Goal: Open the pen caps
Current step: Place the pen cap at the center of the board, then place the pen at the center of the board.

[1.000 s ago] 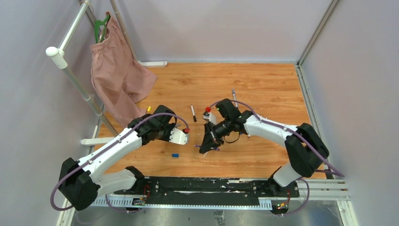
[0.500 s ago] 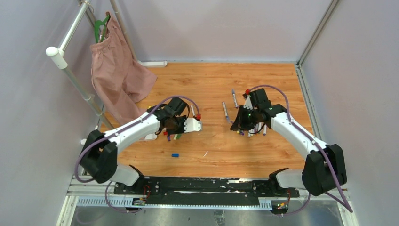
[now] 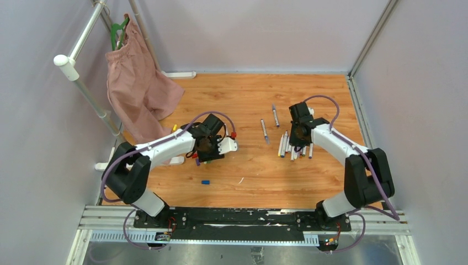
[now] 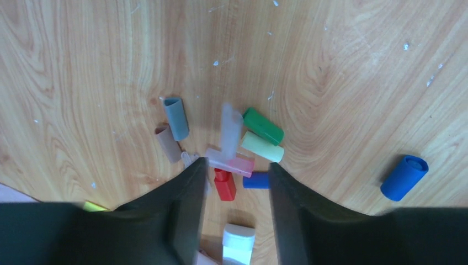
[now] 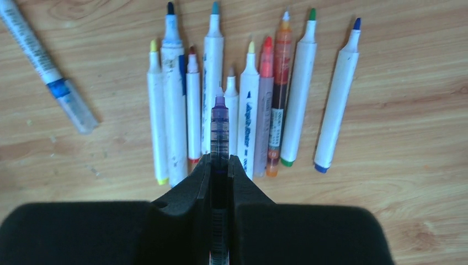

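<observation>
Top external view: two sorted groups are seen on the wooden table (image 3: 243,99). The left gripper (image 3: 212,150) is set over the pen caps (image 3: 200,160), and the right gripper (image 3: 298,138) over the row of uncapped pens (image 3: 292,150).
Pen caps: a loose pile is shown in the left wrist view. The green cap (image 4: 263,126), pink cap (image 4: 232,163), red cap (image 4: 224,185) and grey cap (image 4: 176,117) lie touching or just beside one another. A larger blue cap (image 4: 404,176) lies apart at the side.
Left gripper: the jaws are held moderately apart with nothing clamped. The opening sits directly above the pile, which is judged to be the collecting spot for removed caps.
Right gripper: the fingers are closed on a purple pen (image 5: 219,130), gripped at its rear. Its bare tip points away, over the row.
Row of uncapped pens: the barrels lie side by side, mostly touching, with all tips turned one way. This is judged to keep finished pens distinct from unfinished ones.
Capped pen (image 5: 47,72): it lies well apart from the row, with a clear cap apparently on. It is judged to be awaiting its turn.
Step in hand: the purple pen is judged ready to be laid into the row.
Risk: the row could be scattered if the pen is set down across its neighbours.
</observation>
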Controlling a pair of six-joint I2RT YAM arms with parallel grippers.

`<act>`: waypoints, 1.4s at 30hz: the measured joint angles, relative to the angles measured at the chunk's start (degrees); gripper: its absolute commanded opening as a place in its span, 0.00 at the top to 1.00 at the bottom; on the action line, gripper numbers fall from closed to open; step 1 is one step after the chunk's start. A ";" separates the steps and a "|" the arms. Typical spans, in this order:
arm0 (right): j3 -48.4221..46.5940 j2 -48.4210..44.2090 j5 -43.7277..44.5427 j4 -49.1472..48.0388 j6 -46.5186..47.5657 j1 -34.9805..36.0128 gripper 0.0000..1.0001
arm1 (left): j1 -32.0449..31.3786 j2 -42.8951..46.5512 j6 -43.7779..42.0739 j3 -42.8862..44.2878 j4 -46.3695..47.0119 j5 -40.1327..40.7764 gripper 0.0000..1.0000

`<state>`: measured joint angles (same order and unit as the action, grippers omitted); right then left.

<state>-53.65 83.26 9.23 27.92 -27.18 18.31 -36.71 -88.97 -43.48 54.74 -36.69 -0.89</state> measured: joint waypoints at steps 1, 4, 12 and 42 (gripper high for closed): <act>-0.07 0.83 0.72 -0.35 0.04 0.00 1.00 | 0.00 0.35 0.33 0.07 -0.31 0.07 0.27; -0.22 3.50 2.71 -1.92 0.07 -0.02 0.96 | 0.00 1.86 1.49 1.46 -2.54 0.00 0.00; -1.40 6.71 4.76 -3.67 0.22 -0.02 0.72 | 0.00 9.35 5.99 9.51 -8.66 1.62 0.00; -35.89 24.02 -5.53 -2.32 8.15 18.36 0.45 | 7.87 27.54 15.02 16.81 -14.60 3.43 0.00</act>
<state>-89.54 107.28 3.70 25.61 -19.03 36.67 -28.84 -61.43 -28.47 71.55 -51.29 2.55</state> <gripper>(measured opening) 0.528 1.000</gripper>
